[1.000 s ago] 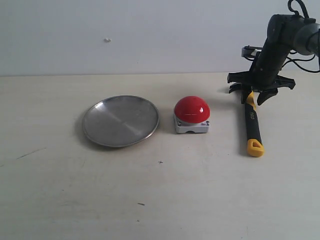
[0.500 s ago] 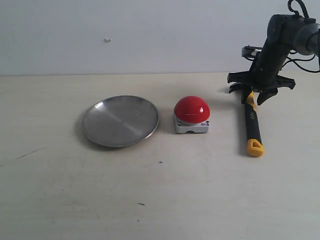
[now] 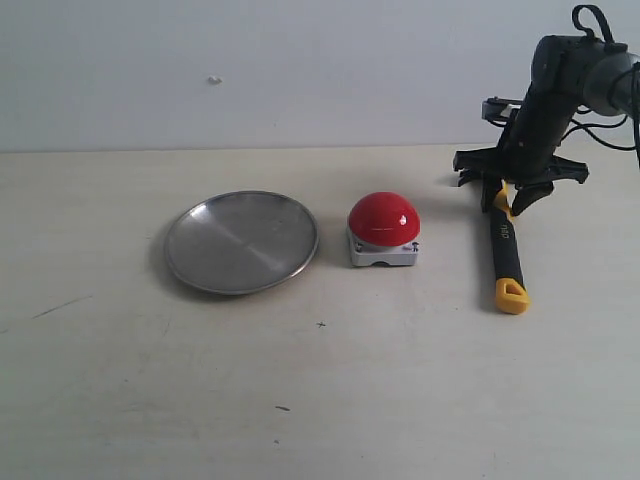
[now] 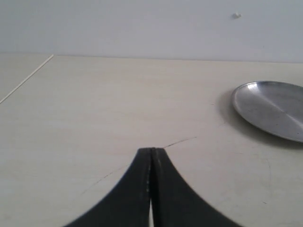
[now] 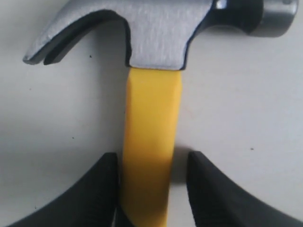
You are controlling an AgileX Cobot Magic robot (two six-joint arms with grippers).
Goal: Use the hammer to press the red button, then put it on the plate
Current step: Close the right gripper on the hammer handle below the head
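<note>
Grasp step: R gripper (image 5: 151,161) is straddling hammer (image 3: 505,245) handle by the head, jaws spread, not yet clamping, near bench's far right edge. Next: squeezing firmly, lifting. L gripper (image 4: 151,156) pinched closed.

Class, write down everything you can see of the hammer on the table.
The hammer is a small claw hammer: grey metal head, yellow neck, black grip, yellow loop at the end. It lies flat on the table, right of the red button. The right gripper has its jaws open astride the neck, not yet clamped.
</note>
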